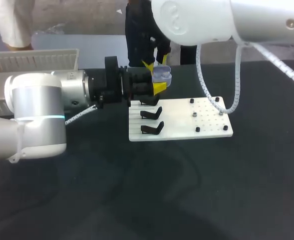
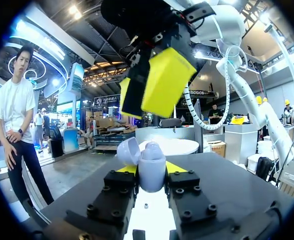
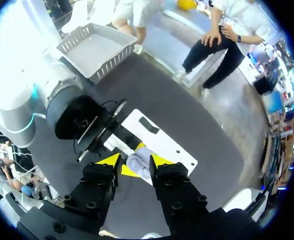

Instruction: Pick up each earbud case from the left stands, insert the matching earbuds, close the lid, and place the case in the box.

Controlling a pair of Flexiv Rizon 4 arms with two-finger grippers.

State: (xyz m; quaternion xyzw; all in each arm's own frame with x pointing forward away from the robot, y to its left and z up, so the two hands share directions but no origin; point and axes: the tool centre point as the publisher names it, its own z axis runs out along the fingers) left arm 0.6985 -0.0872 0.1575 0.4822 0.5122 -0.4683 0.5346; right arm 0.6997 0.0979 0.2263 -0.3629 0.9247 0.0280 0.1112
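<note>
A pale lavender earbud case (image 1: 163, 75) hangs above the white stand plate (image 1: 182, 131), with my left gripper (image 1: 156, 78) shut on it from two sides. In the left wrist view the case (image 2: 152, 167) sits between the yellow tips, its lid (image 2: 128, 149) tipped open. My right gripper (image 1: 159, 59) hovers just above the case, open and holding nothing; its yellow fingers (image 2: 167, 80) stand clear of the lid. In the right wrist view the case (image 3: 138, 164) lies below and between that gripper's (image 3: 135, 160) tips.
Black stands (image 1: 152, 114) line the plate's left part, and small pegs (image 1: 207, 112) dot its right part. A white basket (image 1: 31, 62) stands at the table's back left. My left arm (image 1: 36, 115) stretches across the table's left side.
</note>
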